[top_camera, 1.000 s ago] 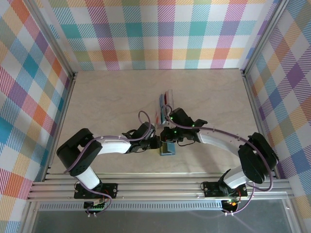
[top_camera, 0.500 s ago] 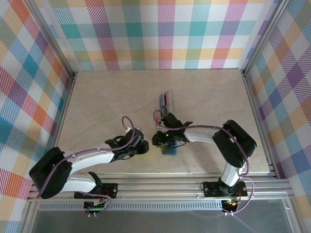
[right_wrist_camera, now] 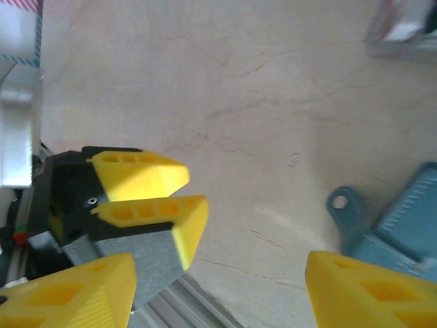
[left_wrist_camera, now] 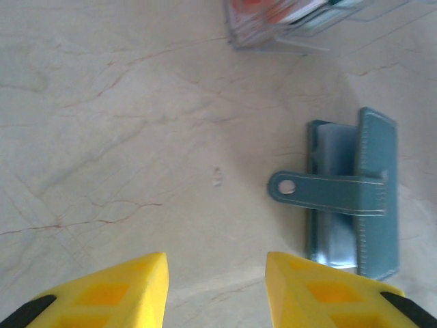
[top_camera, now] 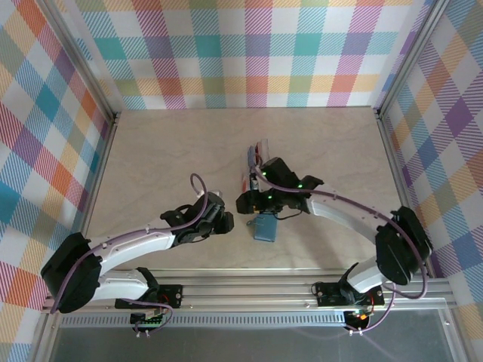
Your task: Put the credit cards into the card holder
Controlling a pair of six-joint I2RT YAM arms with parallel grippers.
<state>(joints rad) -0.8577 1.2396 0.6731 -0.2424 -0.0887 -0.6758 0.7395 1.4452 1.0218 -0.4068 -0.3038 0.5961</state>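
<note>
The teal card holder (top_camera: 263, 227) lies flat on the table, its strap (left_wrist_camera: 321, 186) across it and a pale card (left_wrist_camera: 334, 147) showing inside. The other credit cards (top_camera: 257, 155), red and pale, stand grouped farther back, partly behind my right arm; they also show at the top edge of the left wrist view (left_wrist_camera: 287, 15). My left gripper (top_camera: 228, 222) hovers just left of the holder, open with bare table between its fingers (left_wrist_camera: 153, 277). My right gripper (top_camera: 244, 202) stands open wide above the table beside the holder (right_wrist_camera: 403, 222), holding nothing.
The left gripper's yellow fingers (right_wrist_camera: 147, 195) are close in front of the right gripper. Plaid walls enclose the table on three sides, and an aluminium rail (top_camera: 249, 290) runs along the near edge. Bare marble-look tabletop (top_camera: 158, 158) stretches to the left.
The right gripper has opened from shut and pulled up and back from the holder. The left gripper has drawn away to the holder's left side.
</note>
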